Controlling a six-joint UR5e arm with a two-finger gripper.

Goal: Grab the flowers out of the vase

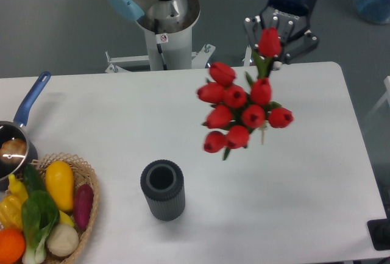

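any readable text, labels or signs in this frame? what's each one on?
No legible words or numbers.
Small round red-ringed sticker on the robot's base column: a sign, too small to read.
Nothing printed shows on the gripper, flowers, vase or pan.

Bare tabletop (292, 203) right of vase (163, 189) (upright)

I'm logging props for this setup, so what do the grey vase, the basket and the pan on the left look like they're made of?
The vase looks like matte dark grey plastic or rubber: ribbed wall, thick rim, no shine. The basket looks woven, wicker or similar, from its tan plaited rim. The pan seems polished metal with a glossy blue handle, probably plastic, though it is cut off at the edge.
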